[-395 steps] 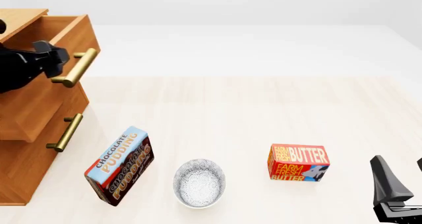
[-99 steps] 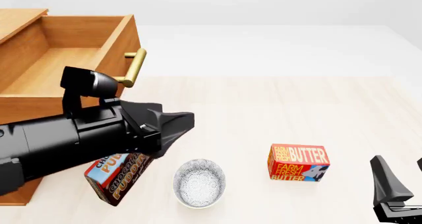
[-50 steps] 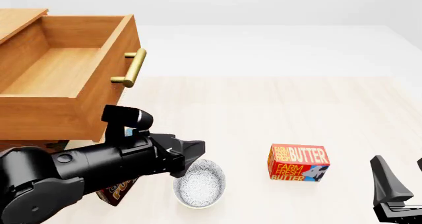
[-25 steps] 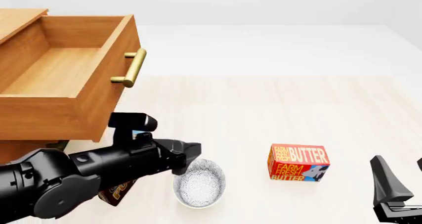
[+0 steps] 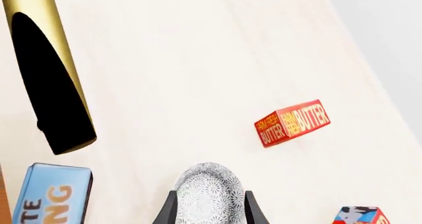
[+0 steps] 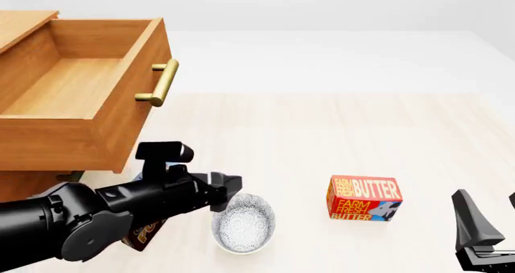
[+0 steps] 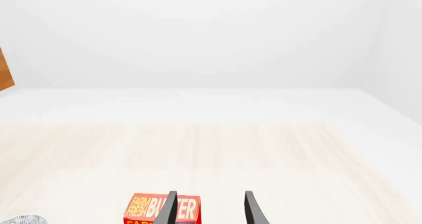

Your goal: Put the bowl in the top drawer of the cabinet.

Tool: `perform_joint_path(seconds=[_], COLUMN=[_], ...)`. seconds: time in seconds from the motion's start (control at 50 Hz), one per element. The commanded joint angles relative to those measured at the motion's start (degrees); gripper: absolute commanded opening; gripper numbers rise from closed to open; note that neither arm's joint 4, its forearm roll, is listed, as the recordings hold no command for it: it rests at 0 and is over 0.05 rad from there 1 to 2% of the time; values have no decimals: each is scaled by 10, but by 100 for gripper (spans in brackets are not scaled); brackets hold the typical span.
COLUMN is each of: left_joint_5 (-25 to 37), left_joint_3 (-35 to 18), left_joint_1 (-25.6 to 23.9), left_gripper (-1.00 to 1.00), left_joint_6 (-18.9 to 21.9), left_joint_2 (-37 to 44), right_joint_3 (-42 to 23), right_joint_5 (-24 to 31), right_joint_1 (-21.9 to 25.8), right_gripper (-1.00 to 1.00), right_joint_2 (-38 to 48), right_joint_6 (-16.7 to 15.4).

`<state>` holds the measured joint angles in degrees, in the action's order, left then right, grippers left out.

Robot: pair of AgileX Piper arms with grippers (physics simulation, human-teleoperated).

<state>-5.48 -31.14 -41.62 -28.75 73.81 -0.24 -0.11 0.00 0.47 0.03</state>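
I see a pale wood table (image 6: 306, 134). On it sit the bowl (image 6: 243, 223), a red butter box (image 6: 363, 199), a pudding box (image 6: 143, 234) and the big wooden cabinet (image 6: 24, 188).

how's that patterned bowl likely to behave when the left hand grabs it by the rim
The bowl looks rigid and glazed, so its rim may be slippery between the fingers of the left hand. Held by one side of its rounded wall, it will probably tilt. It looks ceramic, so it could chip if dropped into the top drawer.
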Motion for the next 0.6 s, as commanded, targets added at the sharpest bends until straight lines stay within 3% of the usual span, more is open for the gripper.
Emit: perform_joint_path(seconds=[0.02,0.6], left_joint_5=[-13,-74], left_joint_3=[8,22], left_joint_1=[8,21], left_gripper=[100,100], left_joint_6=[-2,-15], left_joint_2=[12,95], right_joint_3=[0,0], right_joint_5=[0,0], right_joint_1=[0,0], right_gripper=[100,100], right_joint_2=[0,0], right_joint_6=[0,0])
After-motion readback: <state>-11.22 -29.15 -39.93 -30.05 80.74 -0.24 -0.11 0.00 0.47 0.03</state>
